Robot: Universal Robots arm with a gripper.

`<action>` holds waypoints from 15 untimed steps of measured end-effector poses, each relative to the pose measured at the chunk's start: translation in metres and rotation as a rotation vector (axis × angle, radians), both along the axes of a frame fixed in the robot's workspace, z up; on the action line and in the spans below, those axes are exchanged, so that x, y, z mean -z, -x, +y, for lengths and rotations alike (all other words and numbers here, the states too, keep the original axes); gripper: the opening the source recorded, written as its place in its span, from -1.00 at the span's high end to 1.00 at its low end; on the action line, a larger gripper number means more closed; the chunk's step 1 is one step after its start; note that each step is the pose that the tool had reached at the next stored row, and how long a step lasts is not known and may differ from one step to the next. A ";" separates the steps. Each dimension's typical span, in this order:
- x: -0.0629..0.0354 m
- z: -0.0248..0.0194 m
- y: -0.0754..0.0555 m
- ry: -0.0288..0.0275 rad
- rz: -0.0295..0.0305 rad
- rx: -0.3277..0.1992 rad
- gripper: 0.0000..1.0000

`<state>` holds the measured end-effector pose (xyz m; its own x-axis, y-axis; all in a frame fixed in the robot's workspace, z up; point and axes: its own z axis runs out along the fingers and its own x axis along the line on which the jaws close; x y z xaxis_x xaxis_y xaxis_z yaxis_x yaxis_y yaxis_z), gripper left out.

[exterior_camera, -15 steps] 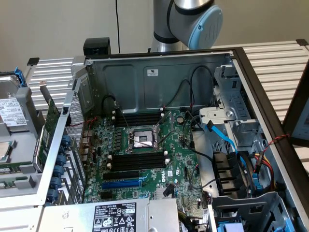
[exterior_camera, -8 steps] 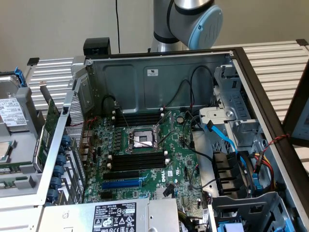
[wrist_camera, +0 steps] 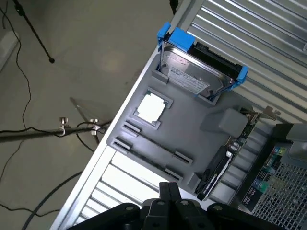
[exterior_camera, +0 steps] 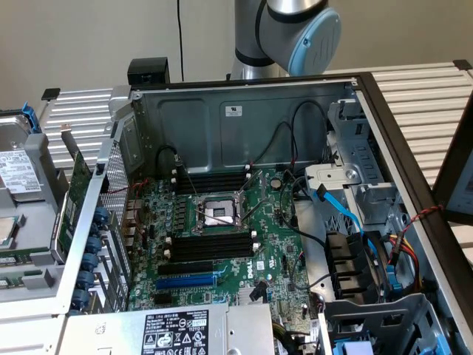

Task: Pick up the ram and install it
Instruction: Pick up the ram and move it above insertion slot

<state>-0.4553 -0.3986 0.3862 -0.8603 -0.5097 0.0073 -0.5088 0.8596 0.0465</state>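
Note:
On the grey parts tray (exterior_camera: 33, 296) at the exterior view's left edge lies a narrow green stick, the ram (exterior_camera: 26, 258), flat in a long groove. A second green strip (exterior_camera: 18, 281) sits just below it. The open computer case holds the motherboard (exterior_camera: 273, 244), with black memory slots (exterior_camera: 211, 244) in front of the CPU socket (exterior_camera: 216, 213) and more slots (exterior_camera: 211, 180) behind it. My gripper (wrist_camera: 169, 188) hangs high over the tray's edge (wrist_camera: 192, 129), its black fingers shut together with nothing between them. The arm (exterior_camera: 288, 29) rises behind the case.
The tray also carries a hard drive in a blue caddy (wrist_camera: 196, 72), a loose CPU (wrist_camera: 151, 108) and an upright green expansion card with a metal bracket (wrist_camera: 237, 139). Blue and black cables (exterior_camera: 347, 222) fill the case's right side. A stand and cables (wrist_camera: 62, 127) cross the floor.

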 end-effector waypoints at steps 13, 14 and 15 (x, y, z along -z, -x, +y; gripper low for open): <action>0.0001 0.0000 0.000 0.0000 -0.0004 -0.235 0.79; 0.0001 0.0000 0.000 0.0000 -0.0003 -0.253 0.79; 0.0001 0.0000 0.000 0.0000 -0.0003 -0.271 0.79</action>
<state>-0.4553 -0.3986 0.3861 -0.6923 -0.7216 0.0071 -0.7206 0.6918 0.0463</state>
